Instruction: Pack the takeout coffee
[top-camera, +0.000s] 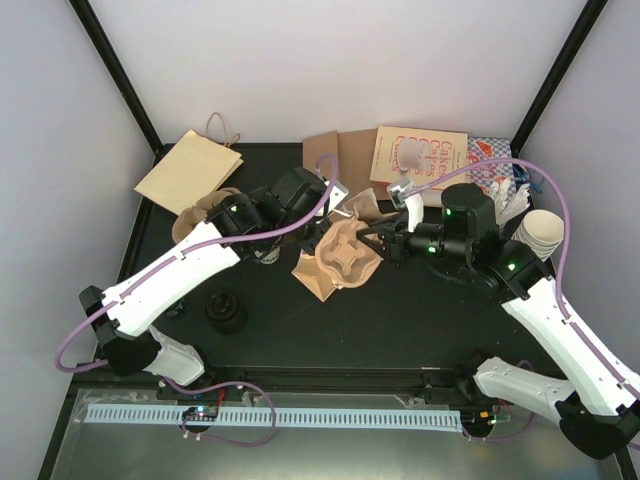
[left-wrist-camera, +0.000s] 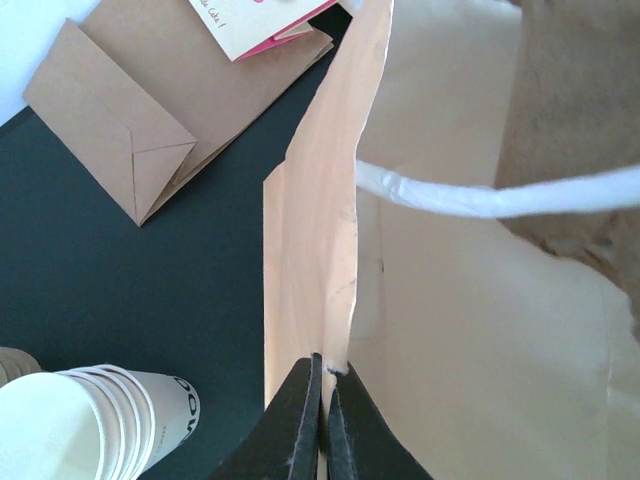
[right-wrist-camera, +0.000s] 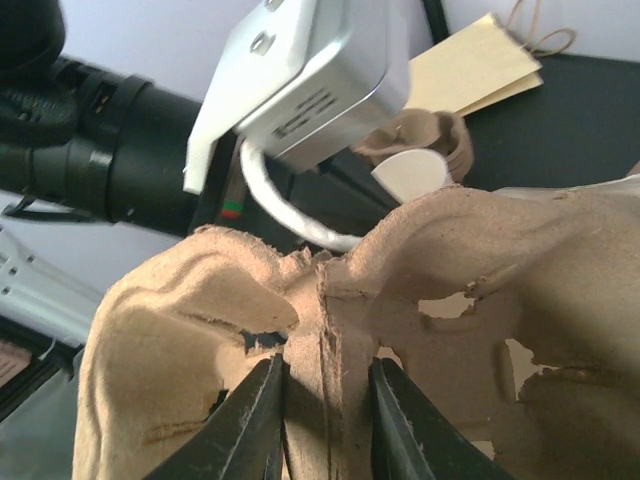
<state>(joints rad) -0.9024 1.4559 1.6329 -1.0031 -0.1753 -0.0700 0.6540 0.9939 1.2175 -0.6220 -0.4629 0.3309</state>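
Observation:
My left gripper (left-wrist-camera: 327, 365) is shut on the upper edge of the open tan paper bag (left-wrist-camera: 470, 330), whose white handle (left-wrist-camera: 500, 200) loops across its mouth. In the top view that gripper (top-camera: 338, 200) holds the bag (top-camera: 358, 207) at the table's middle. My right gripper (right-wrist-camera: 325, 365) is shut on a ridge of the brown pulp cup tray (right-wrist-camera: 500, 260). It holds the tray (top-camera: 340, 258) tilted just in front of the bag, with its fingertips (top-camera: 378, 240) at the tray's right side. A round black lid (top-camera: 227, 310) sits by the left arm. No lidded takeout coffee shows in any view.
A stack of lidless white cups (left-wrist-camera: 70, 425) stands left of the bag, and another stack (top-camera: 542, 230) lies at the right. Flat tan bags (top-camera: 190, 170) lie at the back left. Brown bags (top-camera: 335, 155) and a printed card (top-camera: 425, 155) lie at the back.

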